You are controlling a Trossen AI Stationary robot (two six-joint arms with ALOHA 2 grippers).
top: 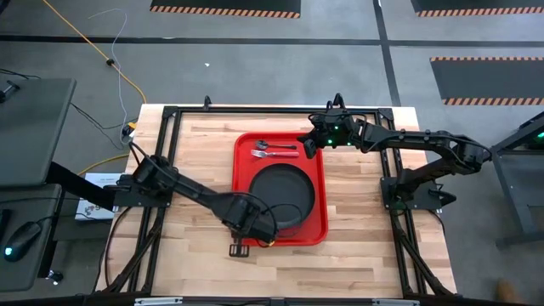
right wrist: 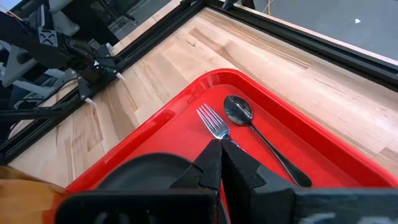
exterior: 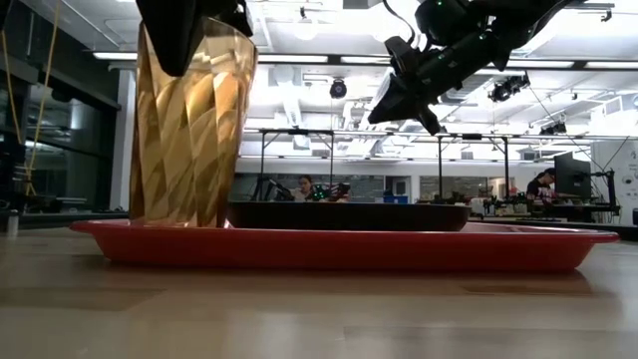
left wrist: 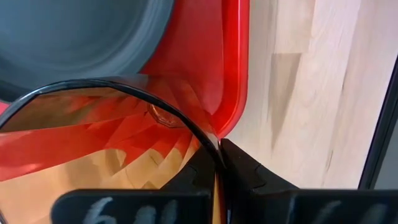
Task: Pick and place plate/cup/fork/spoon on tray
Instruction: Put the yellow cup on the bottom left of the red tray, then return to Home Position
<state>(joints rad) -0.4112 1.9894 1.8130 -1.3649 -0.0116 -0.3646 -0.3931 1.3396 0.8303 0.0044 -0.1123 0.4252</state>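
Note:
The red tray (top: pixel 244 170) lies mid-table with the black plate (top: pixel 285 189) on it. The fork (right wrist: pixel 211 121) and the dark spoon (right wrist: pixel 239 111) lie side by side on the tray's far part. My left gripper (top: pixel 258 226) is over the tray's near left corner and is shut on the amber cup (exterior: pixel 187 130). The cup is upright, and the tray's rim (exterior: pixel 349 246) hides its base. My right gripper (exterior: pixel 411 95) hangs shut and empty, well above the tray's far right part, over the fork's handle. My left gripper pinches the cup's wall at the rim (left wrist: pixel 211 138), one finger inside the cup and one outside. The fingers come from above, pointing down. The cup stays upright over the tray's near left corner; whether its base rests on the tray I cannot tell.
The plate (exterior: pixel 349 213) fills most of the tray's near half, right beside the cup. Bare wooden table lies to the left, right and near side of the tray. A black frame runs along the table's edges (top: pixel 161 170). People show in the room far behind.

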